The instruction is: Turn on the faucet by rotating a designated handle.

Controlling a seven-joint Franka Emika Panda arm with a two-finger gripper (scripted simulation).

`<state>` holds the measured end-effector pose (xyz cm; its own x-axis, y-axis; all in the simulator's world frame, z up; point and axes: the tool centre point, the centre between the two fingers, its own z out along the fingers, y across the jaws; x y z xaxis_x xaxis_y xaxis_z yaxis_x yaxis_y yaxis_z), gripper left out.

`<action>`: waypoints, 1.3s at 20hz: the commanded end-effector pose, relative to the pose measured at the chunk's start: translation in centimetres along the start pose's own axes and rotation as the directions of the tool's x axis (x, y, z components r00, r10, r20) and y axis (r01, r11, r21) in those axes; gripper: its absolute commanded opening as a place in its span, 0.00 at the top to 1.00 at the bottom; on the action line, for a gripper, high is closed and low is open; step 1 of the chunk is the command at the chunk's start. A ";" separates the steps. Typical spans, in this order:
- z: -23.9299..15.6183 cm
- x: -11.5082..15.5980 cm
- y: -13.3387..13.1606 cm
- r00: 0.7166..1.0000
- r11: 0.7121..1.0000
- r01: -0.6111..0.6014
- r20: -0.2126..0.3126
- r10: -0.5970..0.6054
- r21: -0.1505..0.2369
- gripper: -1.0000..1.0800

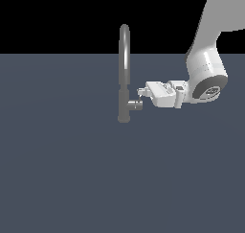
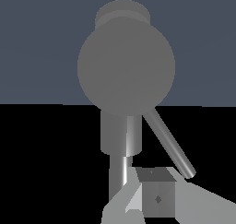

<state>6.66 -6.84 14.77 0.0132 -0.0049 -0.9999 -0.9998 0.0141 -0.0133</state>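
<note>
Dark grey floor (image 1: pixel 62 179) carries the faucet (image 1: pixel 124 74); the hand (image 1: pixel 141 94) reaches the handle (image 1: pixel 136 105), its grip state unclear. Turning looks barely begun.

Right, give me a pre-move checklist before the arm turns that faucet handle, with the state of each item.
1. Tall grey metallic gooseneck faucet upright on the floor: ok.
2. Short grey cylindrical handle stub on the exterior view's right of the column, facing the arm: ok.
3. White gripper level with the stub and close beside it: ok.
4. Thin pin lever in view of the wrist camera, near a finger: ok.
5. Contact between jaws and lever: cannot tell.
6. Jaws open or shut: cannot tell.
</note>
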 end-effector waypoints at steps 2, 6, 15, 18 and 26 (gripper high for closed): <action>0.0 0.8 1.3 1.000 1.000 -0.009 0.003 0.009 -0.003 1.00; 0.0 1.6 2.6 1.000 1.000 -0.012 0.004 0.012 -0.005 1.00; 0.0 4.6 4.6 1.000 1.000 -0.012 0.004 0.012 -0.006 1.00; 0.0 3.0 3.5 1.000 1.000 0.018 0.004 -0.018 -0.008 1.00; 0.0 7.8 4.6 1.000 1.000 -0.011 0.005 0.011 -0.006 1.00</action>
<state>3.13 -6.80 9.41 0.0382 0.0014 -0.9993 -0.9993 0.0033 -0.0382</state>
